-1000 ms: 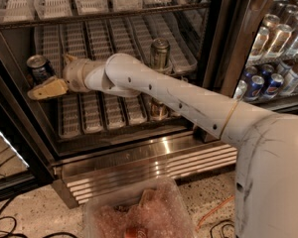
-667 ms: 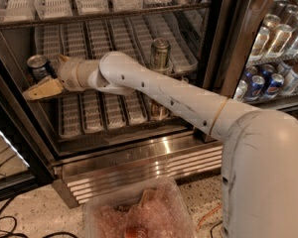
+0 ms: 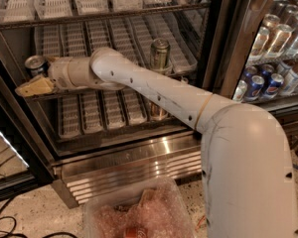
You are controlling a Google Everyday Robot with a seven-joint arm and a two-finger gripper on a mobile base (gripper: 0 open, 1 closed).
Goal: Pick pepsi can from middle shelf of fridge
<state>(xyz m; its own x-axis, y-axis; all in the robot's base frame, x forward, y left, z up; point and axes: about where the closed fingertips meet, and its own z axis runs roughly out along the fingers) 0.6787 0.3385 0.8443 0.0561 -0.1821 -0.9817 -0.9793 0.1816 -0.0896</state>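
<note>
The pepsi can (image 3: 36, 63), blue with a silver top, stands upright at the front left end of the middle shelf (image 3: 69, 38) of the fridge (image 3: 129, 162). My gripper (image 3: 34, 87) is inside the fridge at the shelf's left front, with its open fingers around the can, close to it; contact cannot be judged. The white arm (image 3: 154, 90) reaches in from the right and hides part of the shelf's front.
A taller green-gold can (image 3: 160, 53) stands on the right of the same shelf. A brown-gold can (image 3: 158, 112) shows below, behind the arm. A clear plastic bin (image 3: 139, 217) sits on the floor in front. A second cooler with several cans (image 3: 268, 78) is at right.
My gripper has moved left along the front of the middle shelf, ending with its open fingers around the pepsi can. The can has not moved.
</note>
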